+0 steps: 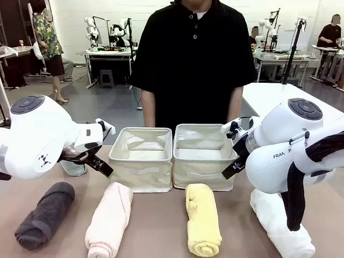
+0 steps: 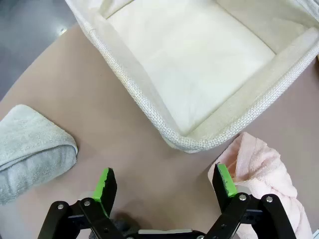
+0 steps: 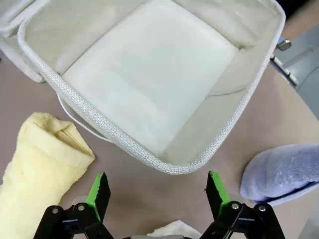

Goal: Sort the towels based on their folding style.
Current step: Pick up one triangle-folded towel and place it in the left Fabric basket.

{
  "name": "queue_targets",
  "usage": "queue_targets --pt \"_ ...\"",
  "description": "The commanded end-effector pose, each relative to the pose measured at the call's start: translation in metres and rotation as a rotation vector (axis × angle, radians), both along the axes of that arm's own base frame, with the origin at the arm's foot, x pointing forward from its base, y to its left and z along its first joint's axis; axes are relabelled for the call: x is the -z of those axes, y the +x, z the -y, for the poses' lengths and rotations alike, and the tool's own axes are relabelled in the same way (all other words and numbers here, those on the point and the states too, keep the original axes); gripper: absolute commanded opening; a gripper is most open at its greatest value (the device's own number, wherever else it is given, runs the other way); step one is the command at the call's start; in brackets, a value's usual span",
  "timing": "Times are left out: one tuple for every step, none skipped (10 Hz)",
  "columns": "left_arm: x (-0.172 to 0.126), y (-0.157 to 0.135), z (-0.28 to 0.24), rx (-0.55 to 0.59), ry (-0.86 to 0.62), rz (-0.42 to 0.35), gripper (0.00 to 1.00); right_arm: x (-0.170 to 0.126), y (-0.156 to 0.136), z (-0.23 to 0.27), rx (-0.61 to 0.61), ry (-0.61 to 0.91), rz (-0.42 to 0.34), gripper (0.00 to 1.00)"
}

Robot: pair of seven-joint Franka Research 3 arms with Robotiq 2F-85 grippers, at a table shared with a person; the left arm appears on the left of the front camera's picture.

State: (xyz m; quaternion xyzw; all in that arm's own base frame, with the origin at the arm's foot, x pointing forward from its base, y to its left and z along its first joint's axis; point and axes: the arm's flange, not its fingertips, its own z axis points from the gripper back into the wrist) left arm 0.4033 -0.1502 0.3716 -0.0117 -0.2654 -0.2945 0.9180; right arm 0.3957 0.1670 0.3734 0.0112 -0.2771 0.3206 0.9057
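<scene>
Towels (image 1: 202, 217) lay before two baskets (image 1: 141, 171) in the front view; the white towel (image 1: 279, 234) was half hidden by your right arm (image 1: 290, 145). At the left wrist, your left gripper (image 2: 164, 183) stood open over bare table (image 2: 124, 164), the pink towel (image 2: 259, 169) beside one finger (image 2: 223, 180). At the right wrist, your right gripper (image 3: 157, 191) stood open near a basket edge (image 3: 114, 130), yellow towel (image 3: 42, 159) close, blue towel (image 3: 284, 169) cut off.

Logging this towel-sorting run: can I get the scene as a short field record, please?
baskets: left basket, right basket, both empty
rolled: dark grey towel, pale pink towel, yellow towel, white towel, in a row on the table
folded: pale teal towel by left basket; light blue towel by right basket
left gripper: open, holding nothing
right gripper: open, holding nothing
</scene>
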Motion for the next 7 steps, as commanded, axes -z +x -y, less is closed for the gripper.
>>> queue_targets --pt "0.0 0.0 0.0 0.0 0.0 0.0 1.0 0.0 0.0 0.0 0.0 0.0 0.0 1.0" --pt "0.0 0.0 0.0 0.0 0.0 0.0 1.0 0.0 0.0 0.0 0.0 0.0 0.0 1.0" --pt "0.0 0.0 0.0 0.0 0.0 0.0 1.0 0.0 0.0 0.0 0.0 0.0 0.0 1.0" --pt "0.0 0.0 0.0 0.0 0.0 0.0 1.0 0.0 0.0 0.0 0.0 0.0 0.0 1.0" --pt "0.0 0.0 0.0 0.0 0.0 0.0 1.0 0.0 0.0 0.0 0.0 0.0 0.0 1.0" --pt "0.0 0.0 0.0 0.0 0.0 0.0 1.0 0.0 0.0 0.0 0.0 0.0 0.0 1.0" --pt "0.0 0.0 0.0 0.0 0.0 0.0 1.0 0.0 0.0 0.0 0.0 0.0 0.0 1.0"
